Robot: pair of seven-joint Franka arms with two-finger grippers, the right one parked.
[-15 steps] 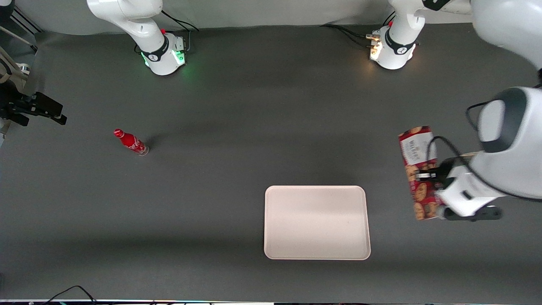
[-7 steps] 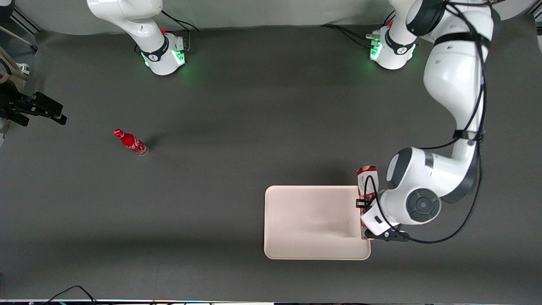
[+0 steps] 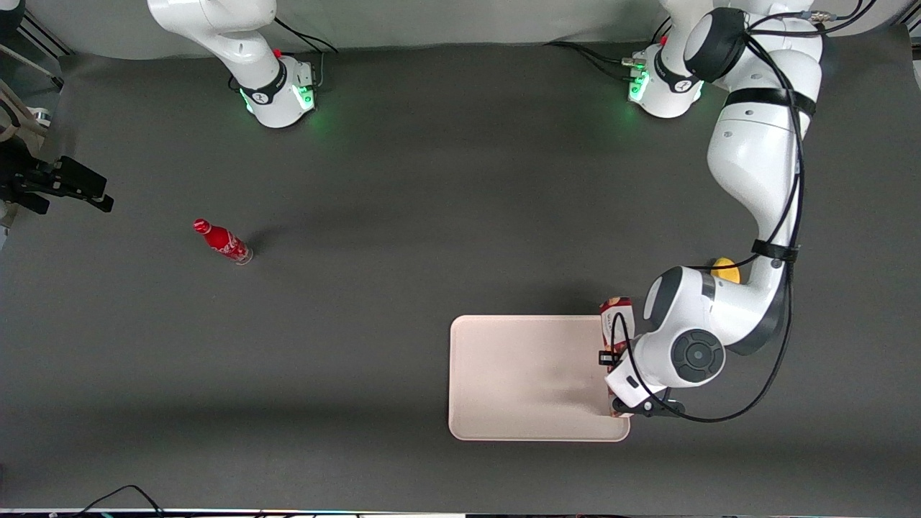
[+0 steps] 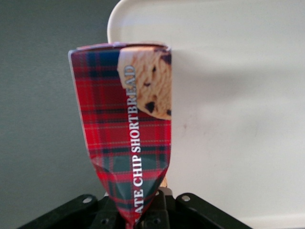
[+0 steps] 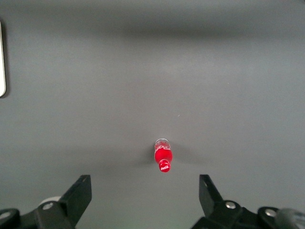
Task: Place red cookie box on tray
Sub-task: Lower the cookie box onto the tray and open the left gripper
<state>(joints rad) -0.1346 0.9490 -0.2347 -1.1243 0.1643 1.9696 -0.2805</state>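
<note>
The red cookie box (image 3: 616, 315), a tartan carton printed with chocolate-chip cookies (image 4: 128, 129), hangs in my left gripper (image 3: 616, 360), which is shut on its crumpled lower end (image 4: 142, 210). It is held over the edge of the pale tray (image 3: 529, 378) that faces the working arm's end of the table. The wrist and arm cover most of the box in the front view. In the left wrist view the tray (image 4: 233, 95) lies directly beside and under the box, with its rounded corner showing past the box's upper end.
A small red soda bottle (image 3: 223, 242) stands toward the parked arm's end of the table and shows in the right wrist view too (image 5: 163, 156). A yellow object (image 3: 725, 270) peeks out beside the working arm's forearm. Cables run along the table's front edge.
My left arm carried the box from the working arm's end of the table toward the tray. The box now sits over the tray's edge, shifted slightly further onto it than half a second ago.
</note>
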